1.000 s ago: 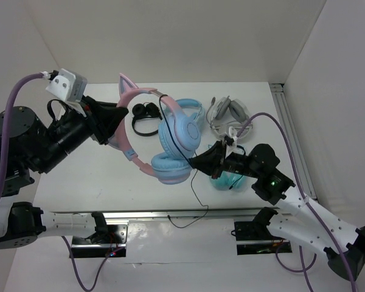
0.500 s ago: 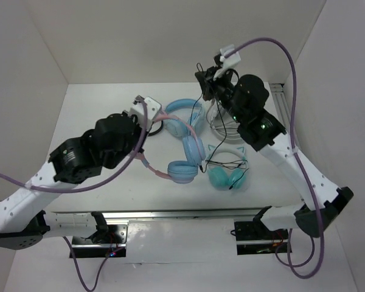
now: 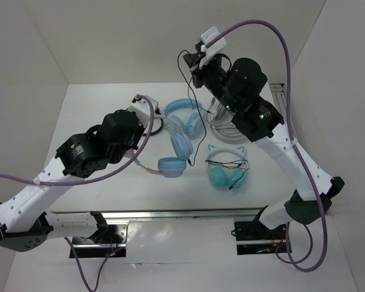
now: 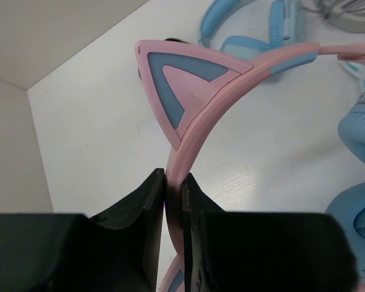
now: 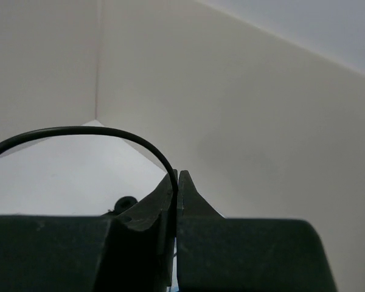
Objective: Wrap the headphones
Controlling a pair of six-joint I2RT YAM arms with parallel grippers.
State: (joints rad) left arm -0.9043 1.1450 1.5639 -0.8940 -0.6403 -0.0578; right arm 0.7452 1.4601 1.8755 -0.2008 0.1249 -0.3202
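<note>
While my left jaws sit clamped on the headband of the pink cat-ear, blue-cupped headphones [image 3: 180, 145] mid-table [image 3: 97, 115], my right jaws pinch their thin black cable [image 5: 79, 130] up high. My worry is that the skinny cable slips out, or goes taut and drags the cups.

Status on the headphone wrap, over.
Left gripper shut on headphones at pink headband. Right gripper shut on black cable, held high. Teal cat-ear pair close alongside.
</note>
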